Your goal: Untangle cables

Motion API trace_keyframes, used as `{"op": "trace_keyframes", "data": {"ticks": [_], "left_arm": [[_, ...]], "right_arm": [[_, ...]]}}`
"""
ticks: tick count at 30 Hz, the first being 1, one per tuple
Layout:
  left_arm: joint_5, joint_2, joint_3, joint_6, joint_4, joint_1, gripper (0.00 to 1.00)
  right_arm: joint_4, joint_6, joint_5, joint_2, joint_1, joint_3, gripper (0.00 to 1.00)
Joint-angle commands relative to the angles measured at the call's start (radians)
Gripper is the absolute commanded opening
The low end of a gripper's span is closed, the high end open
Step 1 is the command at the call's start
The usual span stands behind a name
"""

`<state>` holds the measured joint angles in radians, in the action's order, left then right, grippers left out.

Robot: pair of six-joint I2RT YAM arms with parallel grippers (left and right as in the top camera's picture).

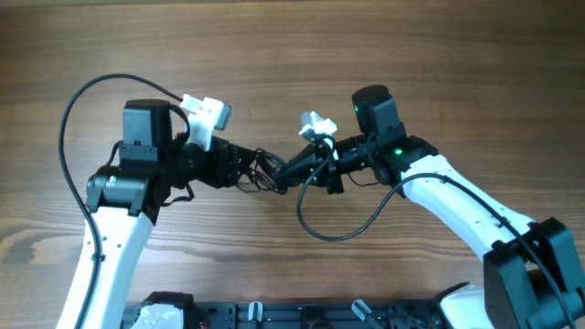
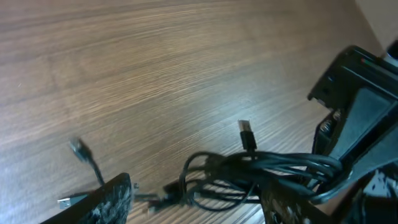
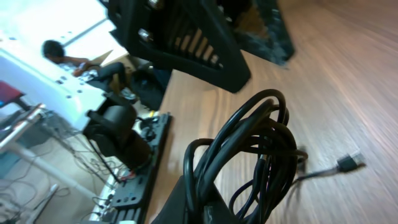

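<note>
The step in hand looks like the pulling-apart of the knot. The cables [image 2: 267,165] are hanging as one bunched coil above the middle of the tabletop [image 1: 292,55], between the two arms.

The right gripper [image 1: 287,173] is pinching shut on that coil. In its own wrist view the loops are rising straight out of its closed fingers.

The left gripper [image 1: 259,171] is standing open. Its fingers [image 2: 109,199] are sitting wide apart on either side of the strands, clamping nothing.

The next move, as I judge it, is calling for the left gripper to pick one strand or loose end (not the whole bunch). It would then draw that away toward the left edge while the right is anchoring the rest. The cords are thin, so a clean pinch will be needing care.

The left wrist view is showing what the overhead is not. A silver-tipped plug [image 2: 247,134] is poking up free above the coil, and a small connector [image 2: 78,148] is lying apart toward the left finger.

The overhead is blurring all this into a dark clump. It is, however, showing that the two grippers are nearly meeting nose to nose.
</note>
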<state>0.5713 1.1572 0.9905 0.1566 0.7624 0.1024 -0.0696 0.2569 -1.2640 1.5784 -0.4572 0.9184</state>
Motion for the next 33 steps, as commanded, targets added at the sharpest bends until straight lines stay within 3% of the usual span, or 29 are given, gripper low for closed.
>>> {"op": "trace_keyframes", "data": {"ticks": [1,18,27,30,33], "left_arm": [[0.053,-0.012,0.006,0.099,0.002,0.005,0.67],[-0.083,-0.002,0.006,0.127,0.002,0.081,0.61],[-0.11,0.076,-0.018,0.18,-0.016,0.222,0.57],[-0.166,0.124,-0.018,0.153,-0.094,0.243,0.51],[-0.209,0.153,-0.018,0.045,-0.256,0.241,0.42]], "right_arm": [[0.002,0.027,-0.135,0.002,-0.002,0.003,0.04],[0.002,0.027,-0.258,0.019,-0.002,0.003,0.05],[0.003,0.027,-0.308,0.019,-0.002,0.003,0.05],[0.003,0.027,-0.357,0.019,-0.002,0.003,0.06],[0.003,0.027,-0.357,0.019,-0.002,0.003,0.06]]}}
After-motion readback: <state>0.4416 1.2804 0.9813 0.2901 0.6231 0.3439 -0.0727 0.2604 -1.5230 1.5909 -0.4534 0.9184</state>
